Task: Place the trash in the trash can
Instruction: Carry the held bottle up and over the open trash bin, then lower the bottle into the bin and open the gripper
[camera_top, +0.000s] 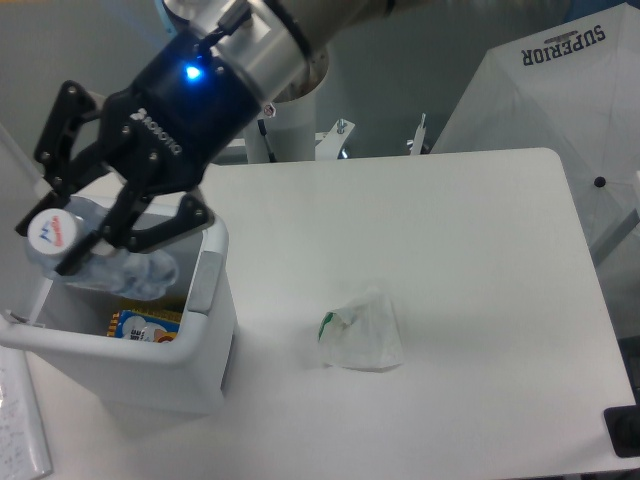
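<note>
Clear plastic bottle (100, 255); crinkled wrapper (362, 330)

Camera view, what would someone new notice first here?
The black gripper with a glowing blue light, shut on a clear bottle that it holds over the open white trash can at left. Next, the crumpled wrapper with a green mark, lying alone mid-table.

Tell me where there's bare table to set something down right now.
Bare tabletop lies right of the wrapper to the table's right edge, and behind it toward the arm's base. The left is crowded: the trash can, with the gripper holding the bottle above its opening.
</note>
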